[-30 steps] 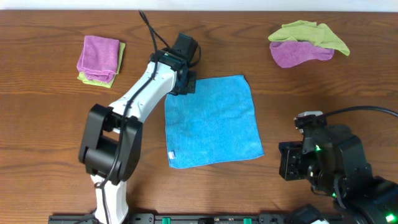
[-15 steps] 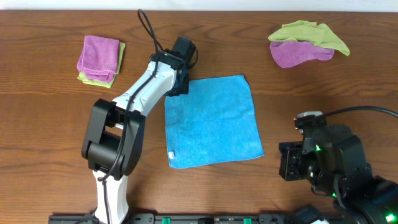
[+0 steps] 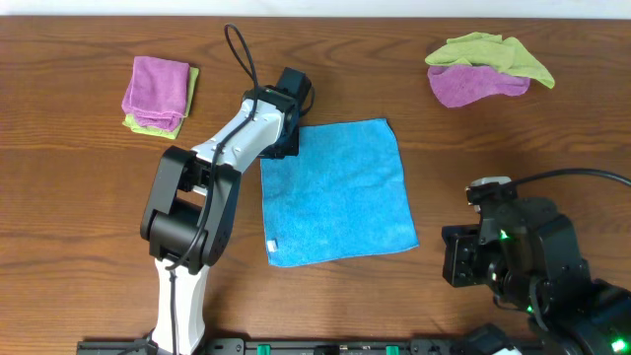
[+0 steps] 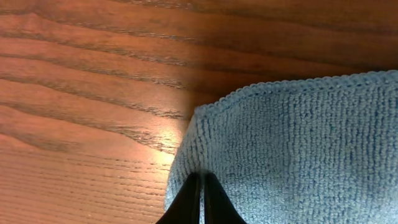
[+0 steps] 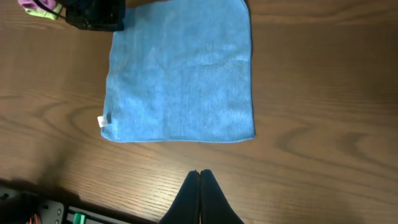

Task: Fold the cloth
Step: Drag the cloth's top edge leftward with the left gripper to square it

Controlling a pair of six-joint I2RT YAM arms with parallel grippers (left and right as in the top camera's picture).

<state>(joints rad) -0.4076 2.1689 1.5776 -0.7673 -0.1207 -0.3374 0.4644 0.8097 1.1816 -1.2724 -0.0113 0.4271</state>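
Observation:
The sky-blue cloth (image 3: 335, 192) lies flat and unfolded on the wooden table, its white tag (image 3: 273, 246) at the near left corner. My left gripper (image 3: 281, 146) is down at the cloth's far left corner. In the left wrist view the fingers (image 4: 200, 175) are closed together with nothing pinched between them. My right gripper (image 5: 200, 172) is shut and empty, held above bare table in front of the cloth (image 5: 180, 74). The right arm (image 3: 503, 251) sits at the near right.
A folded purple cloth on a lime-green one (image 3: 158, 94) lies at the far left. A crumpled lime-green and purple pile (image 3: 488, 67) lies at the far right. The table's front edge with its rail (image 3: 315, 345) runs along the bottom.
My left arm has swung slightly right and its gripper has settled lower onto the cloth's far left corner. The cloth and the right arm have not moved.

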